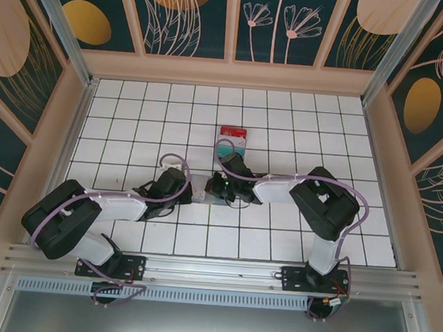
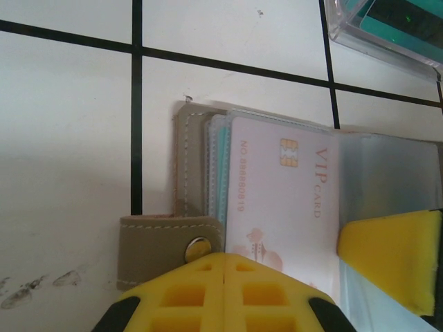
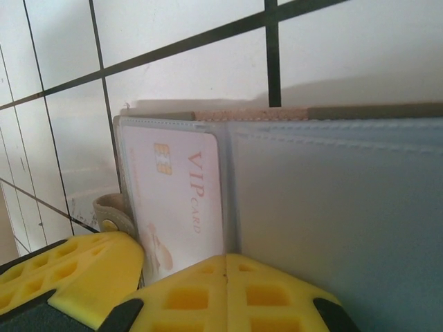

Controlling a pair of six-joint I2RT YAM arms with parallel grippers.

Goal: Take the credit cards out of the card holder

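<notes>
Card holder (image 2: 181,159): open, tan stitched edge, clear sleeves, snap tab (image 2: 163,245) at 7 o'clock.
Card (image 2: 277,187): pink VIP, sleeved.
Left gripper (image 2: 225,271): closed.
Right gripper (image 3: 225,268): closed.

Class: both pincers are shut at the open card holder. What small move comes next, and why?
Probably the right pincer should ease the VIP card out: it sits sleeved in the card holder, and the left pincer rests by its strap.
</notes>
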